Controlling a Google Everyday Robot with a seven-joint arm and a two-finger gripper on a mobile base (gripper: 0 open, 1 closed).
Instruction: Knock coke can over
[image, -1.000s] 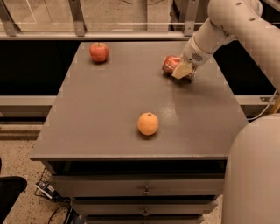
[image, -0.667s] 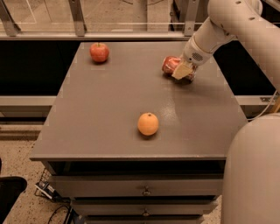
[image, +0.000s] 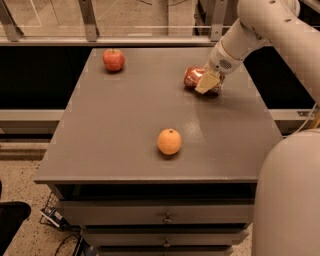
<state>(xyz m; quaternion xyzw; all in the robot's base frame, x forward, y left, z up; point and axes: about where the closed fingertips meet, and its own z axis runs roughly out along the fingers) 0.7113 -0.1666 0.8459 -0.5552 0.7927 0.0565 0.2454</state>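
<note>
The coke can (image: 194, 77) is red and lies on its side at the back right of the grey table (image: 125, 120). My gripper (image: 209, 82) comes in from the upper right on the white arm and sits right over the can's right part, its pale fingertip (image: 206, 83) in front of the can. The can's right end shows past the fingertip.
A red apple (image: 114, 59) sits at the back left of the table. An orange (image: 169, 141) sits near the front middle. Drawers are below the table top. My white body fills the lower right corner. A rail and glass run behind the table.
</note>
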